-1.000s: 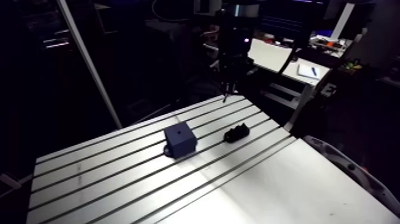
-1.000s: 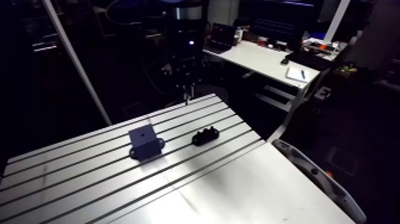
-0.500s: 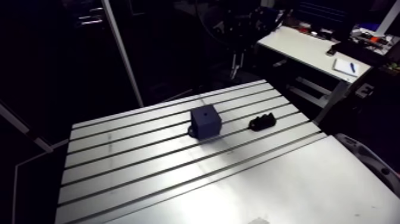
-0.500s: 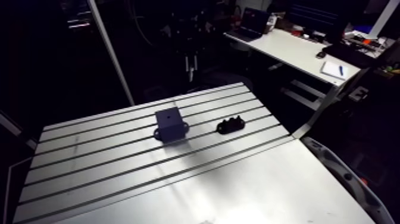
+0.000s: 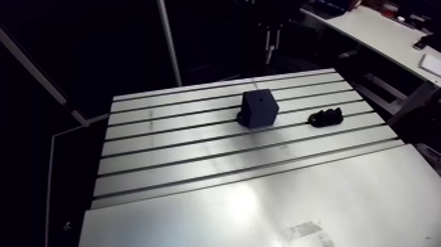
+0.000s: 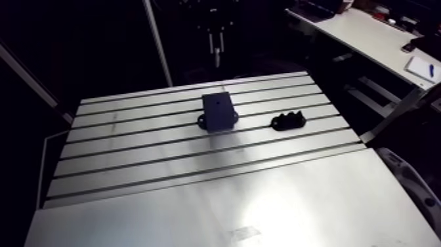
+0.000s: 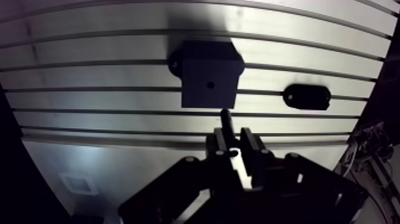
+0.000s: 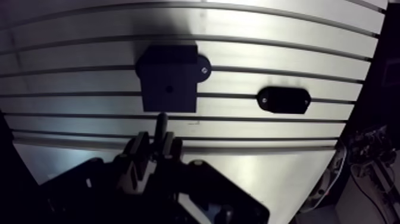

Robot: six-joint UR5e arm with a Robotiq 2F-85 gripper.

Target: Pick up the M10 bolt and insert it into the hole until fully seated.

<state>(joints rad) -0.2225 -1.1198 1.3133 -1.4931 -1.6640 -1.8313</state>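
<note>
Nothing could be read anywhere. The dark block [image 5: 258, 108], the small black holder [image 5: 327, 118] and the slotted surface [image 5: 197, 157] showed no legible text, number, brand or sign. A pale rectangular patch [image 7: 74, 182] on the surface, at the lower left of the wrist view, was too blurred to read.

Two obstacles stand on the tabletop [image 5: 197, 157]: a dark block [image 5: 259, 108] with a hole [image 7: 210, 84] in its top face, and a low black holder [image 5: 327, 118] well apart beside it. The lane between them is open. The pincer [image 7: 232, 142], clamped on the bolt [image 7: 226, 119], hangs clear of both.
</note>
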